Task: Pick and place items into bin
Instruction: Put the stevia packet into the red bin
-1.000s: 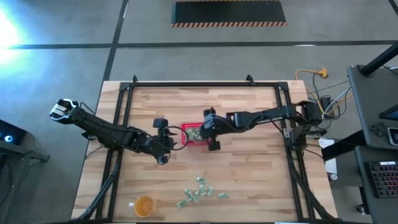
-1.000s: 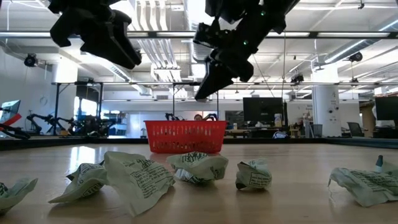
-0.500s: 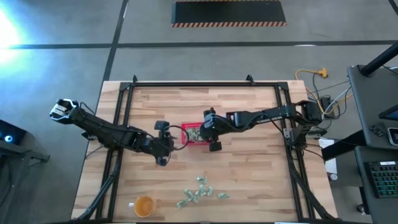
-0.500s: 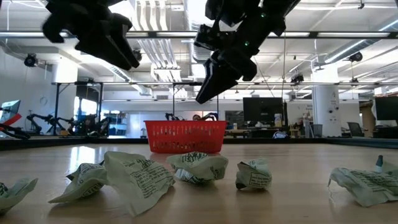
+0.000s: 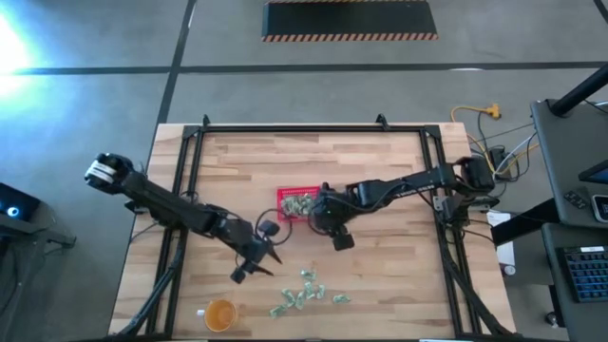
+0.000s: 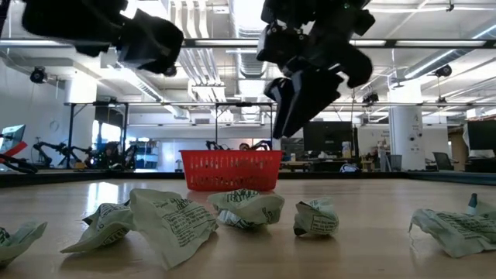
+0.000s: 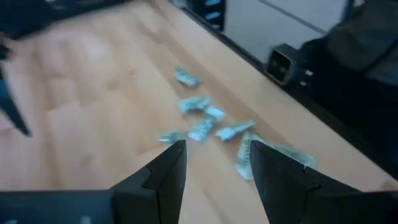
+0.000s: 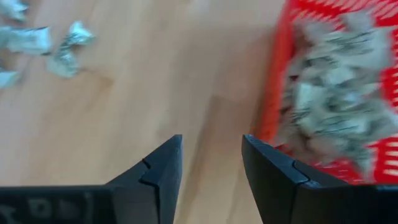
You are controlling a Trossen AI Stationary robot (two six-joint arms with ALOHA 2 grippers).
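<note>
The red bin stands at the middle of the wooden table and holds several pale green packets. More loose packets lie in a cluster toward the near edge. My right gripper hangs open and empty above the wood just right of the bin's near right corner. My left gripper is open and empty too. It hovers left of the loose packets and points toward them.
An orange cup stands near the table's front left. Black frame rails run along the table's left, right and far sides. Bare wood lies between the bin and the loose packets.
My right gripper has moved off the bin toward the near edge and slightly right, and its fingers have opened. My left gripper has swung from beside the bin's left side toward the near edge, closer to the loose packets.
</note>
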